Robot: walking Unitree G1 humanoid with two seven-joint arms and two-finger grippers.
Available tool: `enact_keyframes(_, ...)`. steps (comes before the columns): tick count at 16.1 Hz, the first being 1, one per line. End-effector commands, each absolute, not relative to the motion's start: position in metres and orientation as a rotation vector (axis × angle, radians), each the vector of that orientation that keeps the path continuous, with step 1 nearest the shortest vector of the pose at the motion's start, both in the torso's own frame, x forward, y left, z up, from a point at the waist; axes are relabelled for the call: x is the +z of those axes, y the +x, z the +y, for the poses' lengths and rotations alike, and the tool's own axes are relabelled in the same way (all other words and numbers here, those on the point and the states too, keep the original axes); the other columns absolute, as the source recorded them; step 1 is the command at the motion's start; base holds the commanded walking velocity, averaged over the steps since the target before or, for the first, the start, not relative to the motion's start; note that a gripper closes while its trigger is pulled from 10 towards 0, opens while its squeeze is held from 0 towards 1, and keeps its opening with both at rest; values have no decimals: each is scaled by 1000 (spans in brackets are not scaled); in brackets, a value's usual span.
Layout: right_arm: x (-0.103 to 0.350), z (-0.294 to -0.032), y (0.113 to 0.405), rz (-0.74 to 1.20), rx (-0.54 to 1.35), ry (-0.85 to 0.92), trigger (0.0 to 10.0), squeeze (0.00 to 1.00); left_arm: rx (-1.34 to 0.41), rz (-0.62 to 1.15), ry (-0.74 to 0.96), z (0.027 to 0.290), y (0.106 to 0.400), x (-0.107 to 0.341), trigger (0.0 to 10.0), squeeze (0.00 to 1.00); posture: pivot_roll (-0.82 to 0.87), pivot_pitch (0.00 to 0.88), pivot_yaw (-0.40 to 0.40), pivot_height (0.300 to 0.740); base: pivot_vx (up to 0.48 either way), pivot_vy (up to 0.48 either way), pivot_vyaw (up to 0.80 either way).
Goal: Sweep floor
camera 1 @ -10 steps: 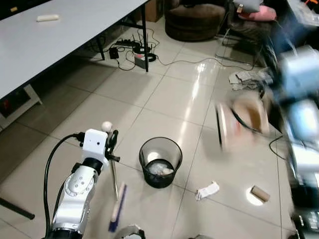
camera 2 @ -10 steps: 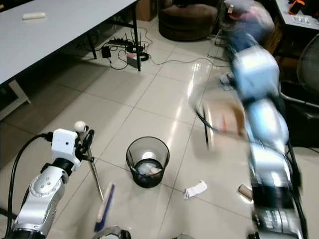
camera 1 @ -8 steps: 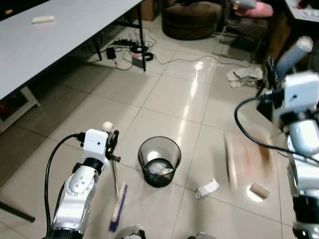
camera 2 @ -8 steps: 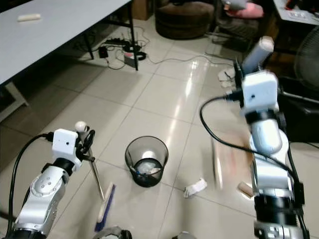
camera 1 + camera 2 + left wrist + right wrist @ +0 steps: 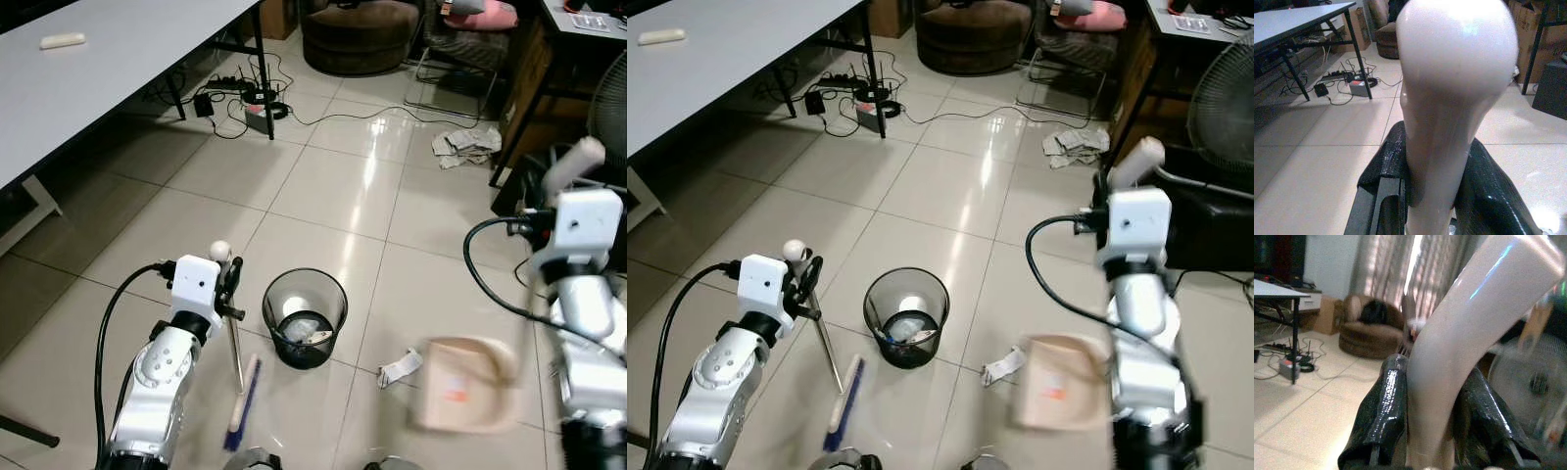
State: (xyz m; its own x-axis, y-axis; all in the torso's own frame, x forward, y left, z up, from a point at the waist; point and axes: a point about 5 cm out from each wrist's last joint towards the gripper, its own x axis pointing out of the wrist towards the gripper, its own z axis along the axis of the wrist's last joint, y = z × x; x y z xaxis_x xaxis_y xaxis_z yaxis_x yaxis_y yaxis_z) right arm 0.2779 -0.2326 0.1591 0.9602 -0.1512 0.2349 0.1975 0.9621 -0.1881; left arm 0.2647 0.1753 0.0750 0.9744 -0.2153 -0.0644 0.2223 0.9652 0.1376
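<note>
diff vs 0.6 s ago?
The right pincer swung the beige plastic dustpan from farther out down to the floor beside the crumpled white paper. The left pincer kept its grip on the blue-bristled broom; the black mesh bin stayed put.

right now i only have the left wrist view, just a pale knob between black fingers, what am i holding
Observer: The left gripper is clamped on a broom; its bristle head rests on the tiles.
Operator: any trash near it
Observer: A crumpled white scrap lies past the black wire bin.
Operator: where's the dustpan
Observer: The right gripper grips its handle; the tan dustpan sits low beside the scrap.
</note>
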Motion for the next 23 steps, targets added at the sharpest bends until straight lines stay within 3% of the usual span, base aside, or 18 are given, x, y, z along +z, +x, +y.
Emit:
enact_keyframes(1, 146, -233, 274, -175, -208, -97, 10000, 0, -217, 21, 162, 175, 262, 79, 10000, 0, 33, 43, 17, 740, 0, 0, 0)
enact_keyframes(4, 140, -221, 274, -175, -192, -111, 10000, 0, -214, -3, 158, 174, 264, 84, 10000, 0, 35, 0, 7, 740, 0, 0, 0)
enact_keyframes(6, 148, -218, 284, -181, -160, -67, 10000, 0, -217, -15, 181, 175, 273, 89, 10000, 0, 34, 33, 10, 740, 0, 0, 0)
enact_keyframes(12, 141, -218, 276, -156, -162, -21, 10000, 0, -258, -27, 199, 170, 276, 92, 10000, 0, 45, 12, 20, 740, 0, 0, 0)
enact_keyframes(23, 131, -208, 275, -118, -147, 53, 10000, 0, -265, -53, 205, 166, 284, 101, 10000, 0, 65, 26, 22, 740, 0, -272, -141)
